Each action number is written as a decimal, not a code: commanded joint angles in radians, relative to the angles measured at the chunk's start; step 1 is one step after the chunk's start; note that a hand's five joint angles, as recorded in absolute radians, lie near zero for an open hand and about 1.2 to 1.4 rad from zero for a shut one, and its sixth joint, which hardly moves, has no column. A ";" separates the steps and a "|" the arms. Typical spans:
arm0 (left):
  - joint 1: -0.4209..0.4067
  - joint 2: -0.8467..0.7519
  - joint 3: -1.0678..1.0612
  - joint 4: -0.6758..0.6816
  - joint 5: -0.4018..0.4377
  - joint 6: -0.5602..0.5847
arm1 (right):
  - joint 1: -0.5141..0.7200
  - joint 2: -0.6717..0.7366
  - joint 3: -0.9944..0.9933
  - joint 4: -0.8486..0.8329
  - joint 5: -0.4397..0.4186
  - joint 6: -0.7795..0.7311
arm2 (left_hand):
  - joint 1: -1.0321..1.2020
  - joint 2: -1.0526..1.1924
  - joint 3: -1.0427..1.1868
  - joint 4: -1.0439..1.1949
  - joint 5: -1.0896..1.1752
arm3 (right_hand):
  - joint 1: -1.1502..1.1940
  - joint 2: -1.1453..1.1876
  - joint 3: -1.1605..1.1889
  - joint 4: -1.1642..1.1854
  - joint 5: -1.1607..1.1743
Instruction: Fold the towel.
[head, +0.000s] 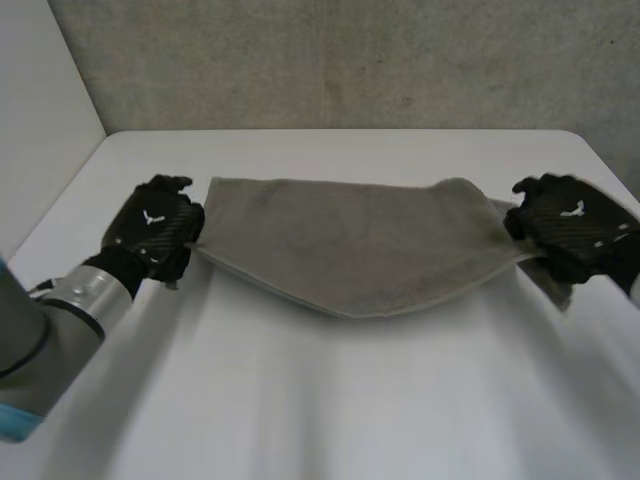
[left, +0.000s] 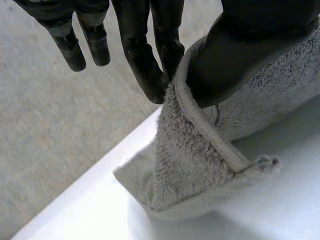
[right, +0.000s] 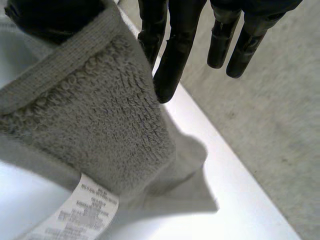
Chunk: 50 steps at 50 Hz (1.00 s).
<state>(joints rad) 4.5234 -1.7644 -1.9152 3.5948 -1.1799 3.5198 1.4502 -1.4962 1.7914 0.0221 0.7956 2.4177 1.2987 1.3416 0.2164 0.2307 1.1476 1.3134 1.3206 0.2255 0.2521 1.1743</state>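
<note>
The grey towel (head: 355, 245) stretches over the middle of the white table (head: 330, 410). Its long axis runs side to side, and its near edge bows toward the robot. At the towel's left end, the left hand (head: 155, 228) pinches a corner between thumb and fingers (left: 144, 70). At its right end, the right hand (head: 568, 225) pinches the corner likewise, near a white label (right: 75, 212).

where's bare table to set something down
Bare: the wide table stretch nearer than the sagging edge of the towel, and the far strip behind it. Crowded: both ends, where the left hand and right hand pinch the towel.
</note>
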 joint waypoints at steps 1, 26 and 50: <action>0.074 0.226 0.007 -0.194 0.103 -0.041 | -0.126 -0.202 -0.039 0.218 -0.185 0.004 | 0.098 0.055 -0.042 -0.056 0.074 | 0.083 0.076 -0.051 -0.078 0.047; -0.021 -0.398 0.589 -0.255 0.007 -0.114 | 0.101 0.493 -0.587 0.309 0.249 -0.105 | 0.098 0.055 -0.042 -0.056 0.074 | 0.083 0.076 -0.051 -0.078 0.047; -0.041 -0.710 0.772 -0.015 -0.010 -0.058 | 0.184 0.675 -0.658 -0.019 0.379 -0.003 | 0.098 0.055 -0.042 -0.056 0.074 | 0.083 0.076 -0.051 -0.078 0.047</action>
<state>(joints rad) 4.4835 -2.4465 -1.1430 3.5321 -1.1951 3.4544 1.6293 -0.8708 1.1503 0.0325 1.1757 2.4185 1.2988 1.3416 0.2164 0.2307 1.1476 1.3134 1.3206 0.2255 0.2521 1.1743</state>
